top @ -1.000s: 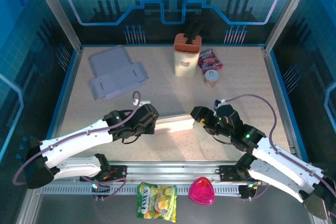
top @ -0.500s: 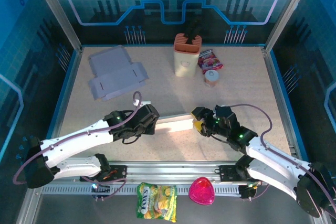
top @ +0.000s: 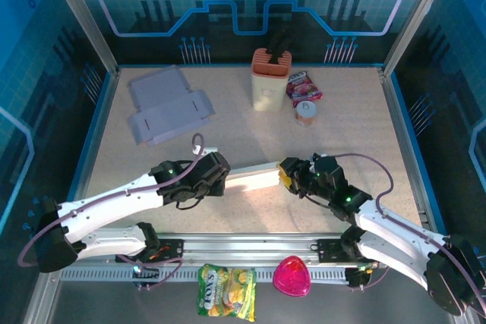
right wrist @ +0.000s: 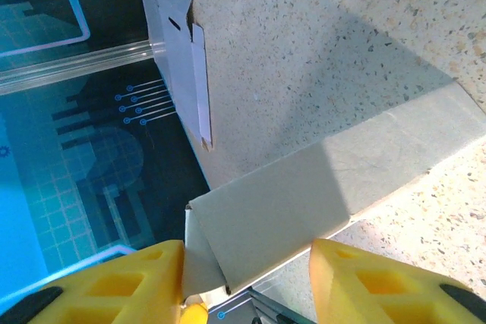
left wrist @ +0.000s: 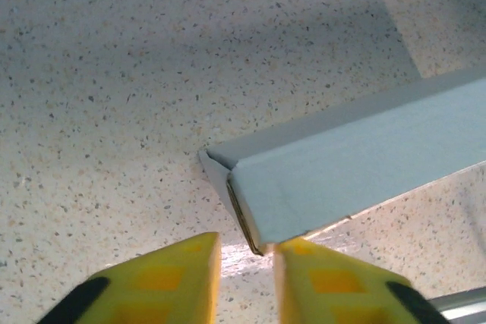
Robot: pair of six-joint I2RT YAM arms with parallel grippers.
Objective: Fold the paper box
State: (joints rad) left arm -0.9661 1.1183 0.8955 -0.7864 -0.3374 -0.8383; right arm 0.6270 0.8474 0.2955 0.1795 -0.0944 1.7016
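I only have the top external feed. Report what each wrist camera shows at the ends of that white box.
Observer: Left wrist: the paper box ends just past the left gripper, whose jaws stand slightly apart, with the box corner at the mouth of the gap.
Operator: Now the right.
Observer: The right gripper straddles the box's other end, one jaw on each side. I cannot tell whether they press it.
Operator: Describe that end.
Observer: A small end flap is bent at the corner beside one jaw.
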